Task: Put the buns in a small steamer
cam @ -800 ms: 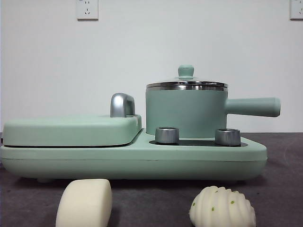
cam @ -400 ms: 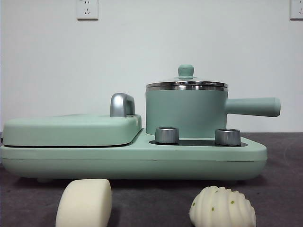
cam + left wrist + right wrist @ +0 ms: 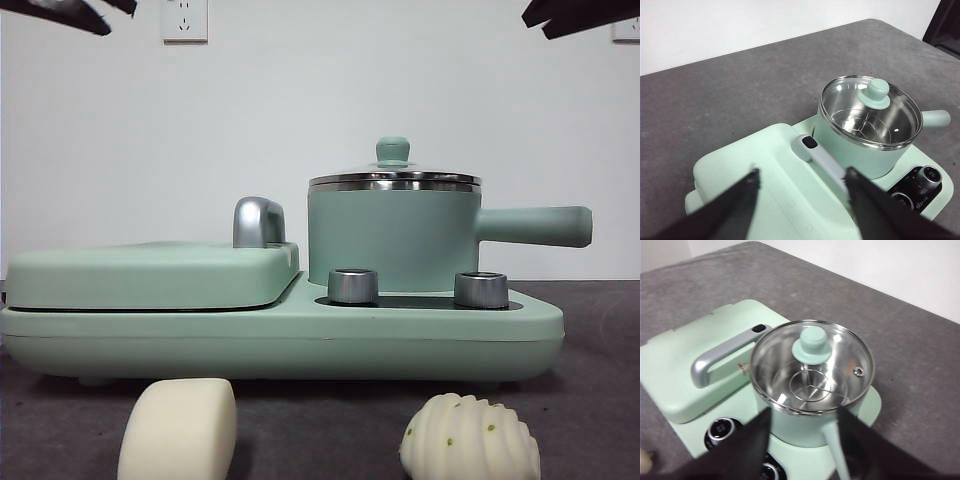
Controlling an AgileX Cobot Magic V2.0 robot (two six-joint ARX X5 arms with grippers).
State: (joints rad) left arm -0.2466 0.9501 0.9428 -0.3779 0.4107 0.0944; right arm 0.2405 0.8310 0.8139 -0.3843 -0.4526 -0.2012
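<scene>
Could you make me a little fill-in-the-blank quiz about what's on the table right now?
1. The steamer is covered by a glass ____.
2. The number of buns lying on the table in front of the cooker is ____.
3. The steamer holds a wire rack but no ____.
4. Both grippers, left and right, have their fingers ____.

Missing words: lid; two; buns; open

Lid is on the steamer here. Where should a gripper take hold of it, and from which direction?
Grip the lid by its green knob, coming straight down from above. The knob stands upright at the centre of the flat glass and is the only raised part. The open right gripper hangs nearest, so it probably suits best.
</scene>
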